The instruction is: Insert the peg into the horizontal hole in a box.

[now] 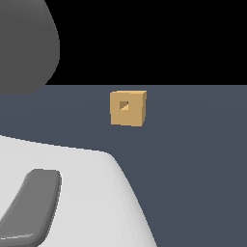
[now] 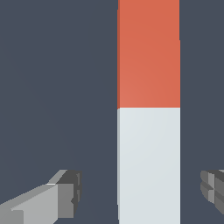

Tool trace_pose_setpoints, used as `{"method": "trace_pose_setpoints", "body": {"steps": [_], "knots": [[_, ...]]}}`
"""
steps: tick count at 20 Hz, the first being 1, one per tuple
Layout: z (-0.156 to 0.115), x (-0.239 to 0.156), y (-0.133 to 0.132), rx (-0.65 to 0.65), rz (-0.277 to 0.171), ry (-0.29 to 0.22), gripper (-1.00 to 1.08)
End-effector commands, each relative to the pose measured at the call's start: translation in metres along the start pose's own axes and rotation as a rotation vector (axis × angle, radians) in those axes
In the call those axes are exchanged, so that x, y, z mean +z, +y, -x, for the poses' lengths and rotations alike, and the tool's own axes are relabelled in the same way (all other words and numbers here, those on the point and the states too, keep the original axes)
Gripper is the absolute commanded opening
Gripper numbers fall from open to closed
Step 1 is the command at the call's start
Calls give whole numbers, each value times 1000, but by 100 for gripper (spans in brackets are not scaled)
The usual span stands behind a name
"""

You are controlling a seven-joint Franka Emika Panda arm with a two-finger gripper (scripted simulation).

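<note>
In the wrist view the peg (image 2: 148, 52) lies on the dark blue-grey floor as a long flat-faced bar, one half red-orange, the other half white (image 2: 148, 166). My gripper (image 2: 140, 190) is open, with one grey finger (image 2: 65, 192) on each side of the white half and gaps between fingers and peg. In the exterior view the box (image 1: 135, 113), a small tan cube, stands on the floor. Its hole (image 1: 124, 106) is a small square opening in the face turned toward the camera. The peg and the fingers do not show in the exterior view.
Large white (image 1: 72, 193) and grey (image 1: 24, 43) parts of the arm fill the exterior view's left and lower left. The floor (image 1: 193, 169) is dark blue-grey, with black background behind it.
</note>
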State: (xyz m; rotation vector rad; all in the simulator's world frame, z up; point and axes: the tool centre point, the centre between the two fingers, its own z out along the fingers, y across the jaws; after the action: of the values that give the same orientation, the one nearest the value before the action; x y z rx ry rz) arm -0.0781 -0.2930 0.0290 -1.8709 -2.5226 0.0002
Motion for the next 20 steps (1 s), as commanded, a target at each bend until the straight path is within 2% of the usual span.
{"method": "trace_pose_setpoints", "body": {"steps": [1, 5, 6, 20], "knots": [[1, 8, 0, 0, 1, -1, 100], [1, 12, 1, -1, 1, -1, 100], [1, 12, 1, -1, 1, -1, -100], [-3, 12, 2, 3, 1, 0, -100]]}}
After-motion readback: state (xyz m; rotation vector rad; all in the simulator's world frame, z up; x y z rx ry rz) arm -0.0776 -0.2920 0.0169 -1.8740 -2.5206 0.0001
